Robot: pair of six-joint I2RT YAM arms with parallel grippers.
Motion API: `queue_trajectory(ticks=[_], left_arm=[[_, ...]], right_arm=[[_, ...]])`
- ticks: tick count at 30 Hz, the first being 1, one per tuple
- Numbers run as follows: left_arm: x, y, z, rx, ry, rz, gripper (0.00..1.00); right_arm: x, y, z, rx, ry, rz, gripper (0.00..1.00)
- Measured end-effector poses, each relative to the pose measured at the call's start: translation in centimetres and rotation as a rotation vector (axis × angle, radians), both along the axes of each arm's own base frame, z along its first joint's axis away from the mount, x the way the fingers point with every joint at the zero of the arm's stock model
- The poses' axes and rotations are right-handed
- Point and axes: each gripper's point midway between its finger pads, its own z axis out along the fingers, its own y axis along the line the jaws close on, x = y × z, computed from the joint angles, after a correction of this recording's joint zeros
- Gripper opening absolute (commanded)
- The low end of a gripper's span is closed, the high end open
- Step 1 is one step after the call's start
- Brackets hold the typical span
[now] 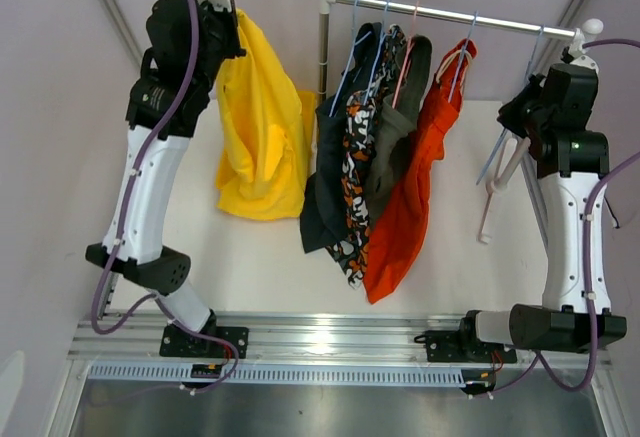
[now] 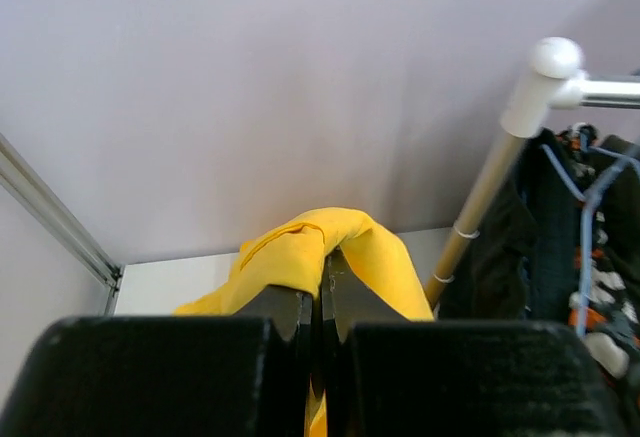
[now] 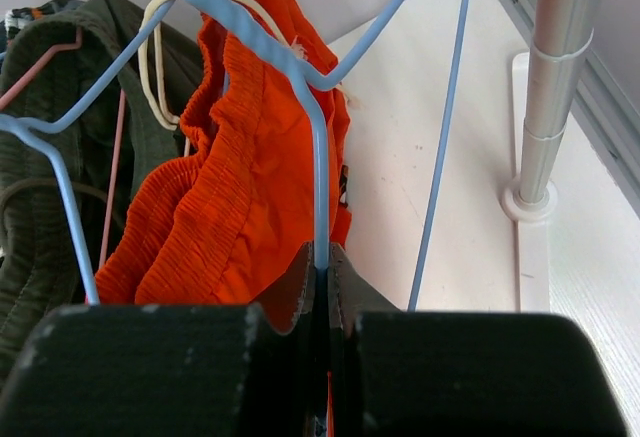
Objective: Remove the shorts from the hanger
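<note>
The yellow shorts [image 1: 255, 127] hang off the rack at the left, pinched in my left gripper [image 1: 232, 29], which is shut on a fold of the fabric [image 2: 310, 242] between its jaws [image 2: 321, 279]. On the rail [image 1: 450, 13] hang dark navy shorts [image 1: 330, 157], camouflage shorts [image 1: 356, 182], olive shorts [image 1: 396, 137] and orange-red shorts [image 1: 410, 197], each on a hanger. My right gripper [image 1: 513, 115] is shut on the wire of a bare blue hanger [image 3: 320, 157], jaws [image 3: 322, 262] clamped on it, next to the orange-red shorts [image 3: 240, 197].
The rack's left post [image 1: 323, 47] stands just right of the yellow shorts and shows in the left wrist view [image 2: 480, 197]. Its right post [image 3: 550, 87] and white foot [image 3: 527, 200] stand near my right arm. A pink hanger [image 3: 110, 187] carries the olive shorts [image 3: 60, 107].
</note>
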Motion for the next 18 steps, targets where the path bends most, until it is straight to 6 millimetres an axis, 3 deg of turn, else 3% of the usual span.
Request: queue_trajectory(ticks=[2, 3, 5, 6, 7, 9, 10, 11, 12, 15, 18], left_arm=[[2.1, 0.9, -0.9, -0.003, 0.008, 0.027, 0.00], [3.1, 1.4, -1.3, -0.003, 0.012, 0.043, 0.00], [5.5, 2.5, -2.7, -0.010, 0.027, 0.082, 0.00], [6.8, 2.9, -3.6, -0.013, 0.040, 0.099, 0.01], [8.0, 3.2, -4.7, -0.015, 0.056, 0.113, 0.04], [10.6, 3.4, -7.6, -0.013, 0.101, 0.135, 0.36], [11.6, 3.4, -8.9, -0.011, 0.120, 0.140, 0.53], [12.8, 3.2, -10.8, -0.008, 0.151, 0.143, 0.88], [13.9, 3.0, -12.5, -0.007, 0.179, 0.144, 0.99], [16.3, 1.7, -18.0, -0.013, 0.282, 0.125, 0.99], [16.5, 0.7, -22.2, -0.015, 0.390, 0.089, 0.99]], right_arm=[[-0.4, 0.2, 0.0, 0.007, -0.005, 0.004, 0.14], [-0.6, 0.2, 0.1, 0.008, -0.009, 0.004, 0.45], [-1.1, 0.2, -0.4, 0.013, 0.005, 0.004, 0.76], [-1.5, 0.3, -0.7, 0.011, 0.015, 0.005, 0.99], [-1.8, 0.2, -1.0, 0.004, 0.026, 0.007, 0.99], [-2.4, 0.2, -1.2, -0.001, 0.038, 0.004, 1.00], [-2.7, 0.1, -1.1, -0.001, 0.038, 0.000, 0.99], [-2.9, 0.0, -1.0, -0.004, 0.034, -0.006, 0.99], [-3.1, -0.1, -0.8, -0.006, 0.029, -0.010, 0.99], [-3.7, -0.2, -0.3, -0.010, 0.020, -0.020, 0.99], [-4.4, -0.2, 1.0, -0.003, -0.012, -0.026, 0.99]])
